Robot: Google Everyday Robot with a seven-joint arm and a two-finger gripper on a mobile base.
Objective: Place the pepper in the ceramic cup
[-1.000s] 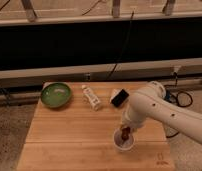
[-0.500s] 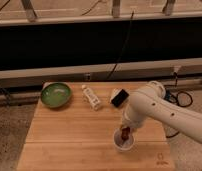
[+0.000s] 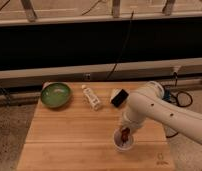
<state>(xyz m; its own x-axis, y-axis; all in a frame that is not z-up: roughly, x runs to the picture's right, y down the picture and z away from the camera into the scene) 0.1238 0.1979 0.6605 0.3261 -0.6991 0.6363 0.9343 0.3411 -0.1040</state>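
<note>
The small white ceramic cup (image 3: 122, 142) stands on the wooden table near its front right. The dark red-brown pepper (image 3: 125, 135) sits at the cup's mouth, directly under my gripper (image 3: 126, 131). The white arm comes in from the right and reaches down over the cup, hiding part of its rim. I cannot tell whether the pepper is still held or resting in the cup.
A green bowl (image 3: 56, 94) stands at the table's back left. A white bottle (image 3: 92, 97) lies on its side at the back middle. A black and white object (image 3: 119, 97) lies behind the arm. Cables run along the floor at right.
</note>
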